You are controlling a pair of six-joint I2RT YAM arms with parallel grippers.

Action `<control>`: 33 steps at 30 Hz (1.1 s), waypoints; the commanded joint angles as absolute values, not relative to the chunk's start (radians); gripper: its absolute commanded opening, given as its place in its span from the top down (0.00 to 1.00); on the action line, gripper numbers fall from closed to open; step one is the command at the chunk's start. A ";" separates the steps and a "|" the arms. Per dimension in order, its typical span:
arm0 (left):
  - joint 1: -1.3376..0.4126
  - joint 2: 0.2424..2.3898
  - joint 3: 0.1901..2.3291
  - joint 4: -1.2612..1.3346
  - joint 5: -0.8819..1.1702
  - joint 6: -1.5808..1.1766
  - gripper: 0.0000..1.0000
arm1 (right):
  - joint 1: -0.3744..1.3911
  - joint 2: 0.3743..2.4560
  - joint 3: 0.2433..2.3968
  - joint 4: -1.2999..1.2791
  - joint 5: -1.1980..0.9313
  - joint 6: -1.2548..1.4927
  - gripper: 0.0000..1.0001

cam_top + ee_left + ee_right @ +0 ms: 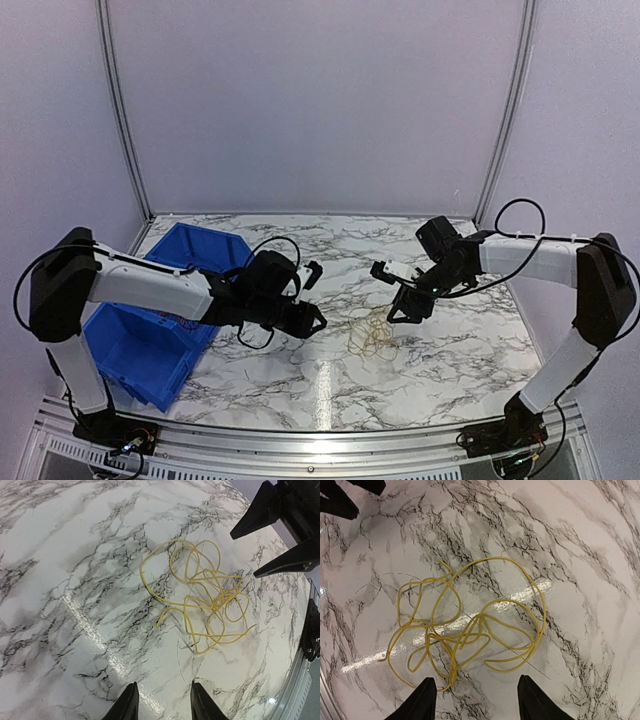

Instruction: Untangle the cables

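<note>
The cables (372,338) show as one loose tangle of thin yellow wire lying flat on the marble table, with several overlapping loops (205,597) (465,625). A hair-thin dark strand (540,672) seems to run under the loops. My left gripper (312,318) hovers just left of the tangle. It stands open (164,686) over bare marble, with the nearest wire end a short way ahead of its tips. My right gripper (405,310) hangs above the tangle's right side, open (475,679), and its tips frame the near edge of the loops without touching them.
A blue bin (150,330) sits at the table's left, under the left arm. An aluminium rail (320,445) runs along the near edge. The right gripper's black fingers (265,510) show beyond the tangle in the left wrist view, and the left gripper's fingers (340,505) in the right wrist view.
</note>
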State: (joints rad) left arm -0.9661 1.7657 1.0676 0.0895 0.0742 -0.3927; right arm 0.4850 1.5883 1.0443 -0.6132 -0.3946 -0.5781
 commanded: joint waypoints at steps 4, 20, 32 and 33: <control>-0.989 1.919 1.151 0.199 0.233 -0.471 0.62 | 0.485 1.605 1.017 -0.517 -0.438 -0.580 0.44; -1.019 2.067 1.224 0.230 0.238 -0.518 0.68 | 0.486 1.655 1.019 -0.501 -0.485 -0.579 0.44; -1.028 2.131 1.243 0.299 0.242 -0.563 0.79 | 0.514 1.704 1.027 -0.484 -0.433 -0.565 0.44; -1.028 2.137 1.249 0.299 0.242 -0.563 0.82 | 0.520 1.707 1.028 -0.480 -0.426 -0.563 0.44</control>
